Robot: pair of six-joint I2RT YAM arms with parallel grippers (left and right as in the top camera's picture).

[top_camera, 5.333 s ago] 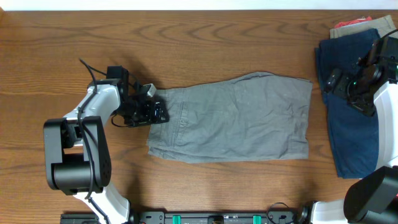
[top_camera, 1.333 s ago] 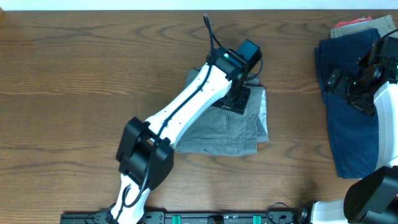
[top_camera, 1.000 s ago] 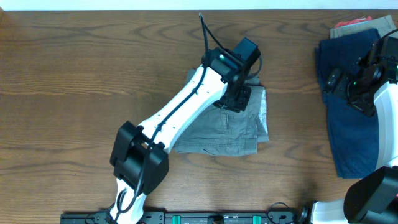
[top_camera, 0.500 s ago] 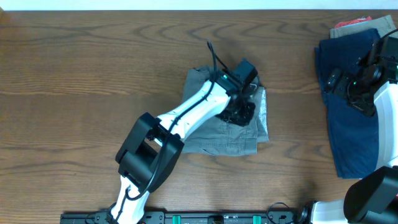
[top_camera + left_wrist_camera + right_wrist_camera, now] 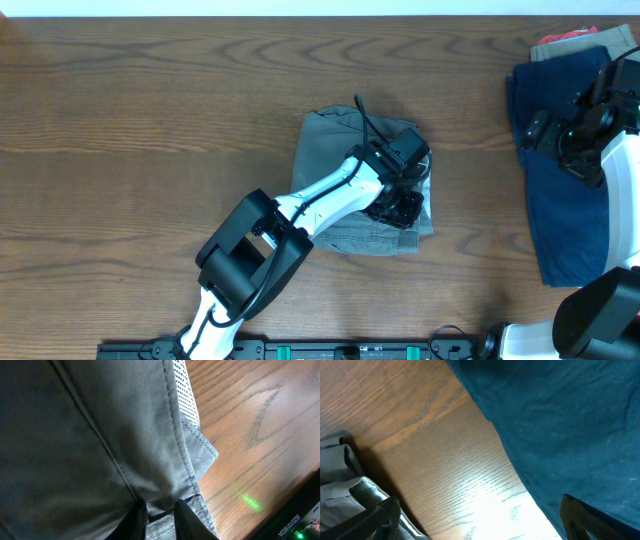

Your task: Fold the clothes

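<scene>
Left fingers (image 5: 136, 522) pinch a seam of the grey shorts (image 5: 335, 140), folded at the middle of the desk (image 5: 150, 120), while the right fingers (image 5: 380, 515) hang spread over the navy shorts (image 5: 570, 420); pulling away with that pinch held could drag the fold open.

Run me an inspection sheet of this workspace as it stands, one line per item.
Surface: brown wood-grain table, no marks seen.
Job's things: grey-khaki cotton shorts folded at centre; navy blue shorts spread at the right edge; tan and coral-red cloth beyond them, mostly covered.
Clutter: nothing seen.
Grippers: left gripper down on the grey-khaki shorts near a seamed edge, fingers close together, grip unclear; right gripper open, at the navy shorts' edge.
Cables: black cable looping off the left wrist.
Surroundings: white strip along the far edge; black rail along the near edge.
</scene>
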